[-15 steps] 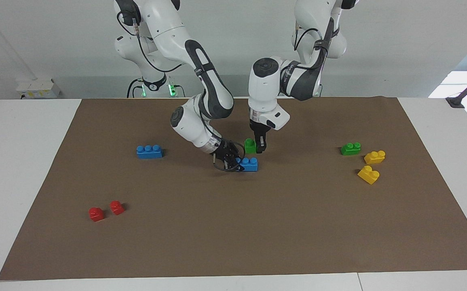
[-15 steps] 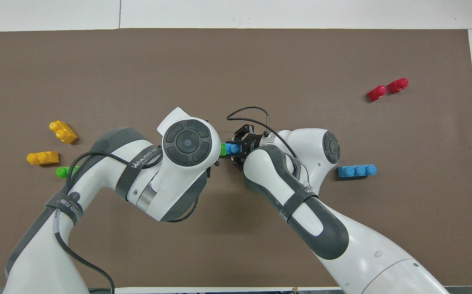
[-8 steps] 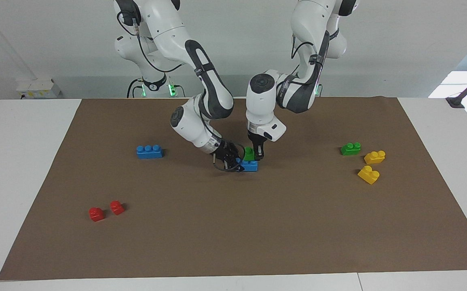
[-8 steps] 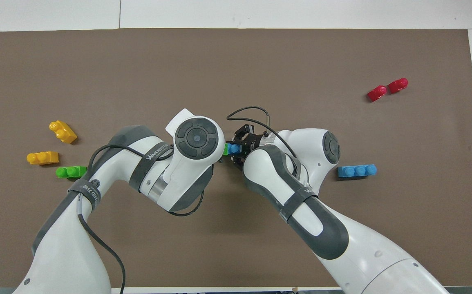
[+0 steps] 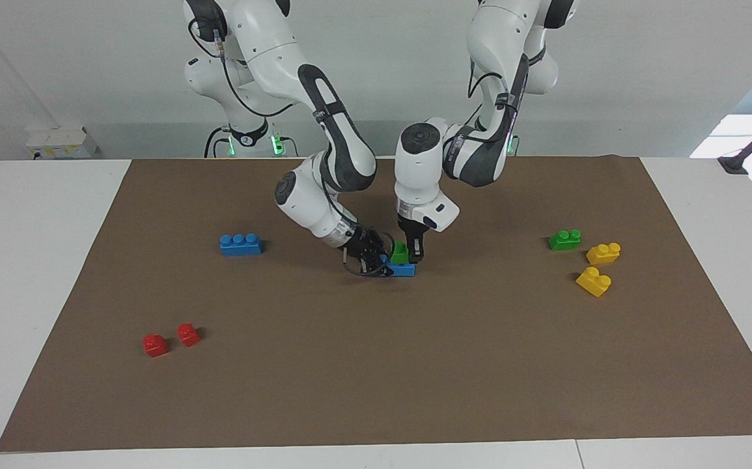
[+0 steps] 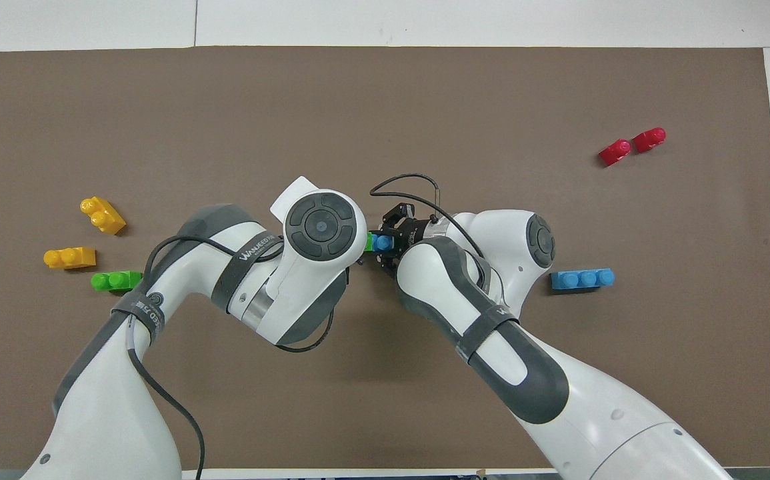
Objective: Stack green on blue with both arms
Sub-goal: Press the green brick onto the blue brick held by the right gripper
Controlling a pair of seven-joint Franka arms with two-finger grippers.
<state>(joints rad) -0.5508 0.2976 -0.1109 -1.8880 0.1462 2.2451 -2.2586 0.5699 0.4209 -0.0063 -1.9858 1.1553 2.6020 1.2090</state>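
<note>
In the middle of the mat, my right gripper [image 5: 377,263] is shut on one end of a blue brick [image 5: 404,270] that lies on the mat. My left gripper [image 5: 409,254] points straight down and is shut on a green brick [image 5: 400,254], which sits on top of that blue brick. In the overhead view only a bit of the blue brick [image 6: 379,241] and a sliver of the green brick [image 6: 367,241] show beside the right gripper [image 6: 391,241]. The left gripper is hidden there under its own wrist.
A second blue brick [image 5: 240,244] lies toward the right arm's end. A second green brick [image 5: 564,240] and two yellow bricks [image 5: 603,253] [image 5: 593,281] lie toward the left arm's end. Two red bricks [image 5: 155,344] [image 5: 188,334] lie farther from the robots.
My left gripper has come down with the green brick, from above and beside the blue brick onto its top. The right gripper has kept its hold on the blue brick.
</note>
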